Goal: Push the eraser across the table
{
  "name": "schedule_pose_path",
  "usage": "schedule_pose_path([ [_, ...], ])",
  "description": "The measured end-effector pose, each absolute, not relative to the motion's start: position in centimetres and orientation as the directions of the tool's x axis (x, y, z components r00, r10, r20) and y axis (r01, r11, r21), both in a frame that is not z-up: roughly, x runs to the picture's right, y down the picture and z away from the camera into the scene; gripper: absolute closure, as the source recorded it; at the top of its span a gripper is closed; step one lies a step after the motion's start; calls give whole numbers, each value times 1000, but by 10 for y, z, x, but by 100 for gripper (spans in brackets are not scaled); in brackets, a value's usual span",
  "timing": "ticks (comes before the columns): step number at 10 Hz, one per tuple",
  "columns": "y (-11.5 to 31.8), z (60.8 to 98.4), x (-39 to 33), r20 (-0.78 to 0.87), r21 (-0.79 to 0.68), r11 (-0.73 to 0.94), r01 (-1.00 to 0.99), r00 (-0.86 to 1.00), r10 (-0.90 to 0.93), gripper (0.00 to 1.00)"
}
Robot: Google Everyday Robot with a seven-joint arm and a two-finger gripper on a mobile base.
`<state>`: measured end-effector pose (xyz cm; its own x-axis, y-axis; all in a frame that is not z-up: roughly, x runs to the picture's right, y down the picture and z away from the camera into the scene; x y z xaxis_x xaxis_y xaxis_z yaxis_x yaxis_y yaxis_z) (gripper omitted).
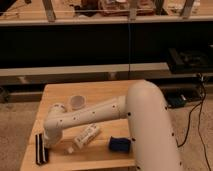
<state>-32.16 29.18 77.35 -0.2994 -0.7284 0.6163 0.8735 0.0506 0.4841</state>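
Note:
The eraser (pixel 41 149), a long block with black and white stripes, lies at the front left corner of the light-wood table (pixel 105 90), its length running front to back. My white arm reaches from the right across the table to the left. Its wrist bends down, and the gripper (pixel 50 142) sits low, just right of the eraser and close against it. The wrist hides most of the gripper.
A white boxy bottle (pixel 86 136) lies on its side right of the gripper. A dark blue object (pixel 120 144) sits near the front edge under my arm. A small white cup (pixel 76 102) stands mid-table. Dark shelving stands behind the table, and cables lie on the floor at the right.

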Motion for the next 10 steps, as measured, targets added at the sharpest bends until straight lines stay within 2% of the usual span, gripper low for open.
schedule_pose_path([
  [7, 305, 747, -381, 569, 616, -10, 787, -454, -685, 97],
  [10, 307, 742, -384, 557, 629, -33, 776, -480, -678, 97],
])
